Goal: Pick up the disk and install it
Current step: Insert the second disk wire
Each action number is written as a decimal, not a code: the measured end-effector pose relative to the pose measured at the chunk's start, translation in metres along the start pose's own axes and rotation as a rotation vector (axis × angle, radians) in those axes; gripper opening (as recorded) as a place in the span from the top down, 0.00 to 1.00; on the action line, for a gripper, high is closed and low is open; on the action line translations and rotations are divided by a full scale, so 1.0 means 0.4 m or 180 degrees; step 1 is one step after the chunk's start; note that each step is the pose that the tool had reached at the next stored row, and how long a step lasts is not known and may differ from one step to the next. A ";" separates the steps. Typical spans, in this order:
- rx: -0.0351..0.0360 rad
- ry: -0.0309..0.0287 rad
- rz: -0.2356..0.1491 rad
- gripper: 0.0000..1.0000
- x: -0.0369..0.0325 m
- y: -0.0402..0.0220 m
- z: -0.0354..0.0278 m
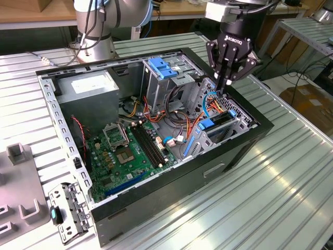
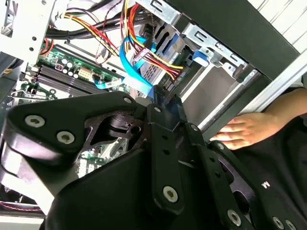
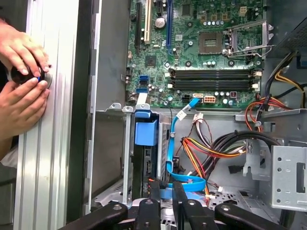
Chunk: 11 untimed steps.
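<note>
Hovering my gripper (image 1: 228, 83), fingers slightly apart, over the drive bay where the disk (image 1: 221, 121) sits slotted, I fear snagging the blue SATA cable (image 3: 171, 143) just beside.

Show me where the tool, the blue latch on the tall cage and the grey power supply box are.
tool (image 1: 225, 86), exterior view, at its lower tip.
blue latch (image 1: 162, 68), exterior view, middle of its top face.
power supply box (image 1: 86, 84), exterior view, on its white sticker.
</note>
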<state>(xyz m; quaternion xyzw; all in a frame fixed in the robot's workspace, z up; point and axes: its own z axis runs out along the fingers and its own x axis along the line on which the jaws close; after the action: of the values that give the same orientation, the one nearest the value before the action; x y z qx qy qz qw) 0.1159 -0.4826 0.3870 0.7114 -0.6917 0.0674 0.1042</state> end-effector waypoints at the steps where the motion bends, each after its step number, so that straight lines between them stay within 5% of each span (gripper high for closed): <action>1: -0.0001 0.0014 0.0000 0.75 -0.001 0.000 -0.001; 2: -0.0004 0.0026 0.0000 0.75 -0.003 -0.001 -0.001; 11: -0.0035 0.0028 -0.0007 0.75 -0.012 -0.003 0.019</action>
<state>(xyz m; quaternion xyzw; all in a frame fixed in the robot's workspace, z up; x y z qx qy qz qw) 0.1168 -0.4798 0.3785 0.7113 -0.6908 0.0666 0.1113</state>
